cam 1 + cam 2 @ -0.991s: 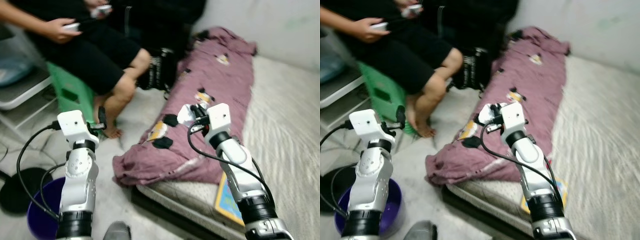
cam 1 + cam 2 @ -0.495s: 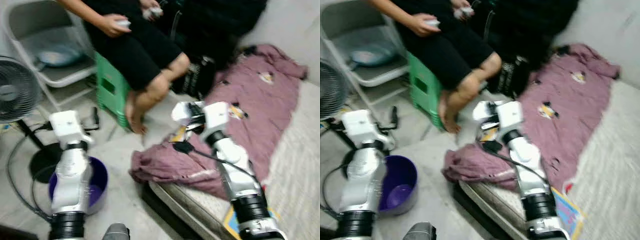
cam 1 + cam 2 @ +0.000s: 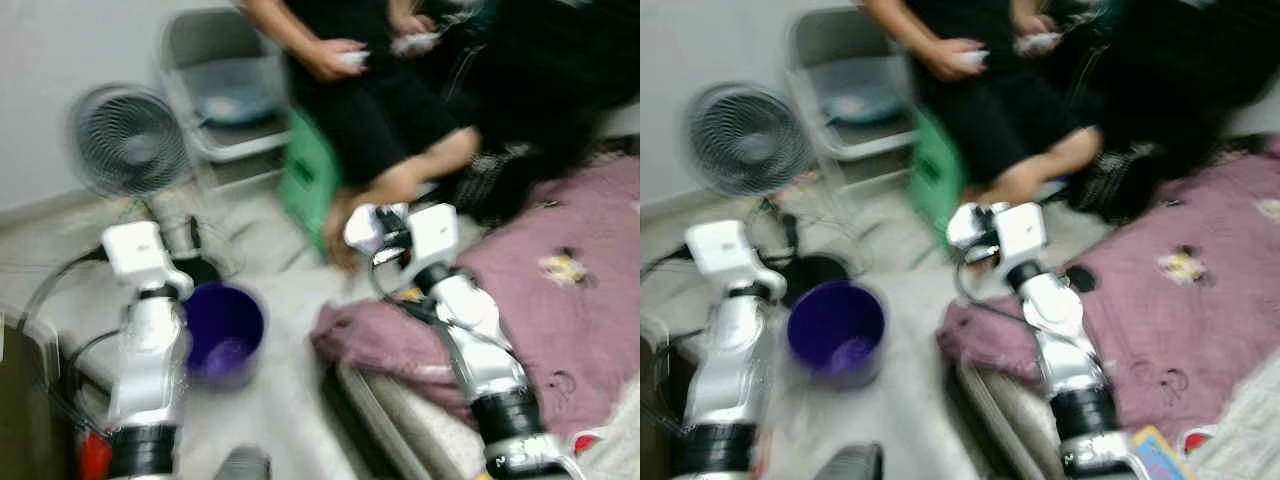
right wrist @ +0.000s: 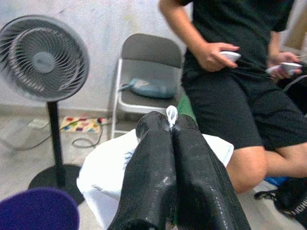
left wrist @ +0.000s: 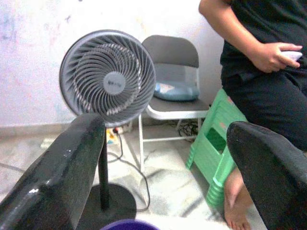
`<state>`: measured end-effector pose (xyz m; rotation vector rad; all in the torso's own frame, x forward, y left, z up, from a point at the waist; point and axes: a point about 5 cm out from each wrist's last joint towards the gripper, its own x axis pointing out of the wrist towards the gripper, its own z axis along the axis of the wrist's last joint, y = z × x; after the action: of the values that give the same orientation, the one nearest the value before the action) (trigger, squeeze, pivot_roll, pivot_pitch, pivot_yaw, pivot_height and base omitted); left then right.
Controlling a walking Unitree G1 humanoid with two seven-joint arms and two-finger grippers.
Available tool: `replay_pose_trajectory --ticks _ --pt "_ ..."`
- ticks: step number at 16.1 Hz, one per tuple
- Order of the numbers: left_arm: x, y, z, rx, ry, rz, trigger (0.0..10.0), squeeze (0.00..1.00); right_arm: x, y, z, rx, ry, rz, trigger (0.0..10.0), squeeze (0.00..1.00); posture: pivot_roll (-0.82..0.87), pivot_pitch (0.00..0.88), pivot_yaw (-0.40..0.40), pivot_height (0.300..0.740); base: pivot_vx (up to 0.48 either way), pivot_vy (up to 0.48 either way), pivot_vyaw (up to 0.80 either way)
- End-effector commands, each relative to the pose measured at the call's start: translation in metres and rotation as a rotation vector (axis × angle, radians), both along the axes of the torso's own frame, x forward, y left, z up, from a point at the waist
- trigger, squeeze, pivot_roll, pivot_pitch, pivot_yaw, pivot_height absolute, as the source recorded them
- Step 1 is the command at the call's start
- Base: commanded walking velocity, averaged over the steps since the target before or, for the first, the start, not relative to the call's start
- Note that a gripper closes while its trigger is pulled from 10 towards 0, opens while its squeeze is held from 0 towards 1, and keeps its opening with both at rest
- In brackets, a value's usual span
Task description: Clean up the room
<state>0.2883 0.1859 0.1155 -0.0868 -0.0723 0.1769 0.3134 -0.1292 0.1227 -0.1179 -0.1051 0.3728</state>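
Carrying step judged in hand: right gripper (image 4: pixel 170 125) jaws clenched on a white bag (image 4: pixel 108 179); left gripper (image 5: pixel 163 158) jaws released. Next, lowering toward the purple bucket (image 3: pixel 222 330), lower left of frame, is called for.

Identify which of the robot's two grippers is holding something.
The right gripper: its fingers are shut on a white bag. The left gripper is open and empty.

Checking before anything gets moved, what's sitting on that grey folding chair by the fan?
A bluish cushion-like bundle lies on the folding chair seat. What is under the bundle is hidden. Beneath the seat, cables lie on the floor.
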Motion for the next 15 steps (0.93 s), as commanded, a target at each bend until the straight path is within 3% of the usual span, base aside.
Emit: replay_pose_trajectory --ticks 1,15 --pt "0.0013 -0.0008 0.0035 0.01 -0.008 -0.015 10.0 0.0 0.0015 0.0014 0.0031 0.002 -0.012 0.009 10.0 0.0 0.04 0.0 -0.082 0.74 0.0 0.0 0.79" --pt "0.0018 0.0039 0.0035 0.014 -0.007 -0.01 10.0 0.0 0.0007 0.0036 0.0024 0.004 -0.01 0.022 10.0 0.0 0.04 0.0 -0.084 0.74 0.0 0.0 0.79"
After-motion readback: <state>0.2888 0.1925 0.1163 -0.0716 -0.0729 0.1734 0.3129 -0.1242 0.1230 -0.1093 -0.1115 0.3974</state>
